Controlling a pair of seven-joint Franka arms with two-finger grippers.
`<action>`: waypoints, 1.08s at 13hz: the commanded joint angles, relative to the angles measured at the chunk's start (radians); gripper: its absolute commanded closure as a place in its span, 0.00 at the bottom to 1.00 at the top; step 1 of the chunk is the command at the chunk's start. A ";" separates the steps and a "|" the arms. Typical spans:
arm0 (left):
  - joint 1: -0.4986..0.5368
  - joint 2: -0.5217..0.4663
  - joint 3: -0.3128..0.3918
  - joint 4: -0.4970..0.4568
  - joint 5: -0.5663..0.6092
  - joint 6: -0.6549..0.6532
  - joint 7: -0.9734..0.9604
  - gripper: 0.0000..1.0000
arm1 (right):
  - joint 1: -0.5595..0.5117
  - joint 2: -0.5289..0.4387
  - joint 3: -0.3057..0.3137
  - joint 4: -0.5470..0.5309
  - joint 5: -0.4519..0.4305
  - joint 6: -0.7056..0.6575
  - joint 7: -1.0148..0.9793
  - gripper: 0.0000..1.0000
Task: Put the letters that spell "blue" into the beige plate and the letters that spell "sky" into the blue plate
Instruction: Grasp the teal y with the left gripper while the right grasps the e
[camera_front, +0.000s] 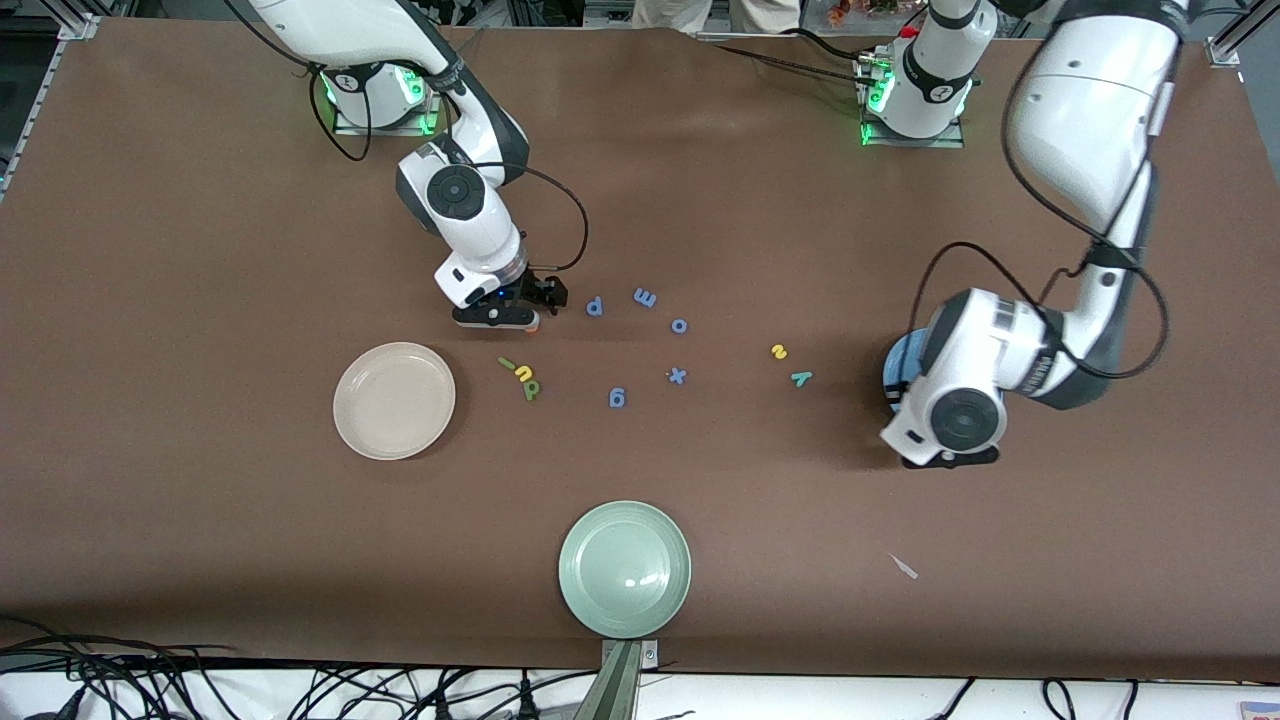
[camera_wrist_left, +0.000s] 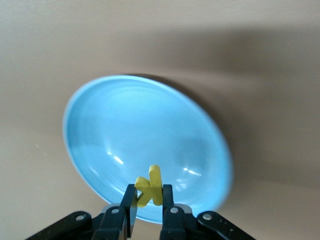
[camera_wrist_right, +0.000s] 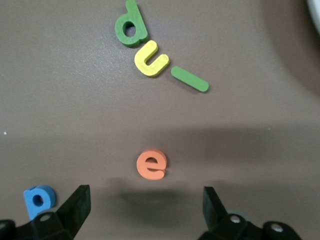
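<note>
My left gripper (camera_wrist_left: 149, 196) is shut on the yellow "k" (camera_wrist_left: 151, 186) and hangs over the rim of the blue plate (camera_wrist_left: 145, 135), which the left arm mostly hides in the front view (camera_front: 897, 366). The yellow "s" (camera_front: 779, 351) and teal "y" (camera_front: 801, 378) lie on the table beside that plate. My right gripper (camera_wrist_right: 145, 205) stands open just above the table by the orange "e" (camera_wrist_right: 151, 164), which lies just ahead of its fingertips, untouched. The green "l" (camera_wrist_right: 190, 79), yellow "u" (camera_wrist_right: 151, 60) and green "b" (camera_wrist_right: 131, 26) lie in a row beside the beige plate (camera_front: 394, 400).
Several all-blue letters lie in the middle of the table, among them a "p" (camera_front: 594, 305), an "o" (camera_front: 679, 325) and an "x" (camera_front: 677, 375). A pale green plate (camera_front: 625, 568) sits near the table's front edge. A small scrap (camera_front: 904, 567) lies toward the left arm's end.
</note>
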 joint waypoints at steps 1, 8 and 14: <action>0.015 -0.006 -0.016 -0.009 0.010 0.005 0.058 0.00 | -0.004 0.022 -0.001 0.002 -0.069 0.034 0.022 0.06; -0.006 -0.028 -0.181 0.001 -0.077 0.023 0.127 0.00 | -0.004 0.045 -0.002 0.014 -0.095 0.048 0.021 0.29; 0.007 -0.100 -0.255 -0.220 -0.014 0.317 0.264 0.00 | -0.004 0.051 -0.018 0.016 -0.127 0.048 0.021 0.54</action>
